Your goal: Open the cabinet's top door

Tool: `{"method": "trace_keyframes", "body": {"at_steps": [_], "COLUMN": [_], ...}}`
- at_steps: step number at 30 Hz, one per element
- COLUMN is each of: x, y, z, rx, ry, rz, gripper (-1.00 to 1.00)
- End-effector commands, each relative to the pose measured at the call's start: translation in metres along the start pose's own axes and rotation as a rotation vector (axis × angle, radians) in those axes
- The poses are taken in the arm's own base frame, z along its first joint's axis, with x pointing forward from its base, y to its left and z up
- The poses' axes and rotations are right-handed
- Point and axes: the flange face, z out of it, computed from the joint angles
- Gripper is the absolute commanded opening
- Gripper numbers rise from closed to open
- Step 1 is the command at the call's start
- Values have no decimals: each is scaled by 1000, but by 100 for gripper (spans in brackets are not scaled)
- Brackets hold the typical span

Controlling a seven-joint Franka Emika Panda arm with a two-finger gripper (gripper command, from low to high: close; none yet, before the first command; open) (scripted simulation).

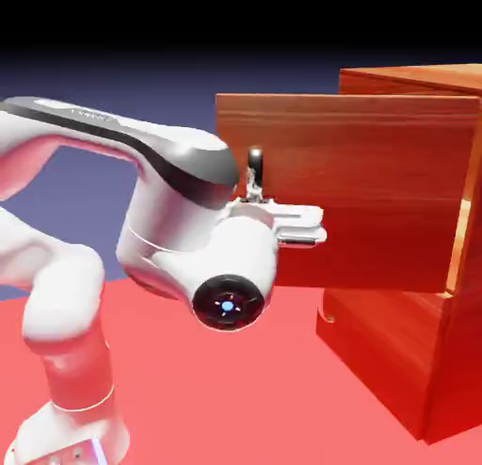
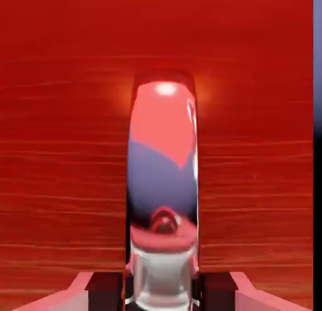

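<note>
Top door (image 1: 358, 195) standing open, curved handle (image 2: 162, 171) gripped between hand's (image 2: 161, 292) 2 fingertips

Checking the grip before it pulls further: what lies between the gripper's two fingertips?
The top door's handle, seen in the hand view between the dark tips of the gripper.
</note>
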Motion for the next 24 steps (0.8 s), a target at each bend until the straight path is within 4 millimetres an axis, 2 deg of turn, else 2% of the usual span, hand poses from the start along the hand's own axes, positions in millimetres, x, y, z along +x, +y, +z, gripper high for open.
{"method": "trace_keyframes", "body": {"at_steps": [1,5,10,24], "x": [-3,-13,-25,-52], "y": [-3,-14,-25,-51], "z": [-8,-36,-61,-103], "rx": [-19,-84,-145,-260], "ry": [19,84,145,260], "rz": [0,0,0,0], "gripper": [-100,-100,-100,-100]}}
